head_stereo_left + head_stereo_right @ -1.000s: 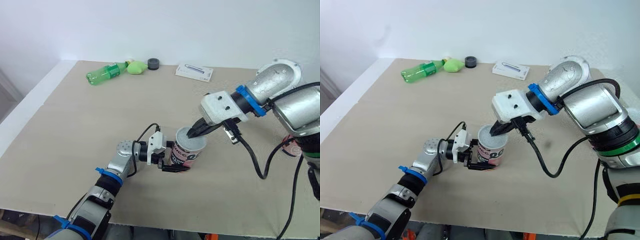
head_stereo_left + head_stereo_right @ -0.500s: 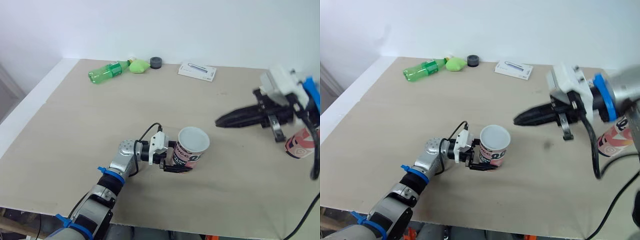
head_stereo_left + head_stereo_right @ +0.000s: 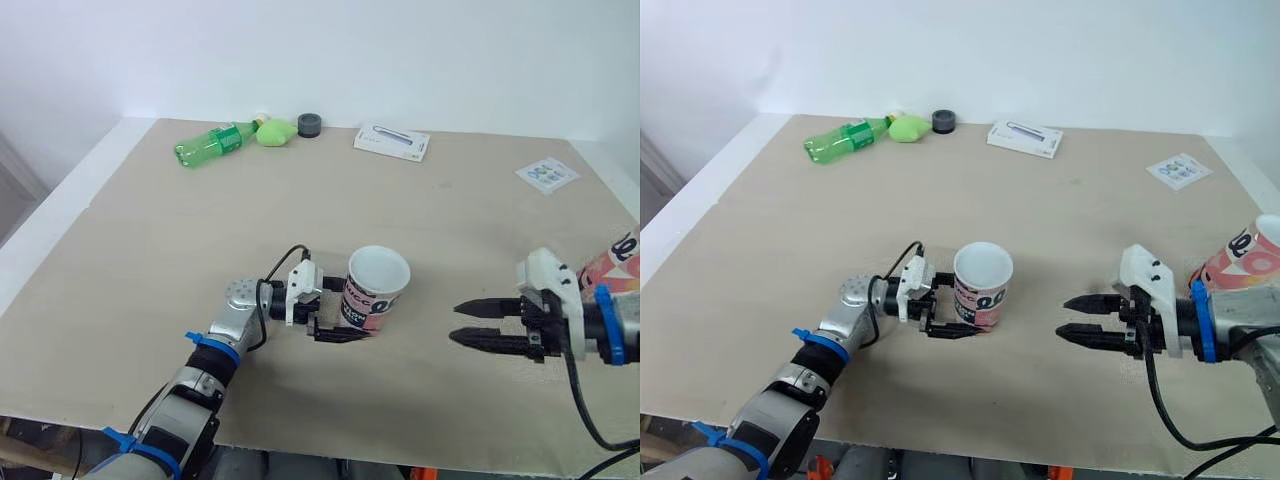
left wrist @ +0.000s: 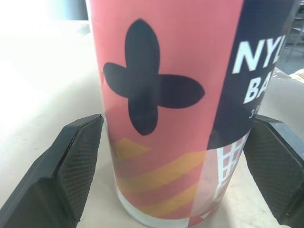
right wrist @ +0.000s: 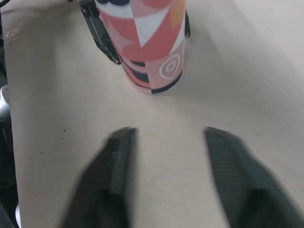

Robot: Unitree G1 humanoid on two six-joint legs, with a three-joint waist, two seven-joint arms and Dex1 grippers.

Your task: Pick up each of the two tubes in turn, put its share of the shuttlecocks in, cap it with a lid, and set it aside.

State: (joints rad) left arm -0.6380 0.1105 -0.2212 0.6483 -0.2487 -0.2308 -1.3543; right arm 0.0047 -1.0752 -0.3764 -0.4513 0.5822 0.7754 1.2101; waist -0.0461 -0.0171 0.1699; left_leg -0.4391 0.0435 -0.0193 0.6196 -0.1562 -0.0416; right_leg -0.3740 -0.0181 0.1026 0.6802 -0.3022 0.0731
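While the left end effector (image 3: 343, 312) stands open around the upright, open-topped tube (image 3: 377, 290) mid-tabletop (image 3: 200, 230), white "NYL" and "BA" on its navy panel (rest cut off), black four-petal mark on pink, right end effector (image 3: 457, 322) partly open, empty, well apart, second tube (image 3: 620, 262) at the right edge.

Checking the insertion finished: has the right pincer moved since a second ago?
Yes. The right pincer has left the tube and drawn back to the robot's right.

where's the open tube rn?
Head views: the open tube stands upright near the front centre of the table, between the left claw's open fingers. The right claw sits open off to its right, not touching it.
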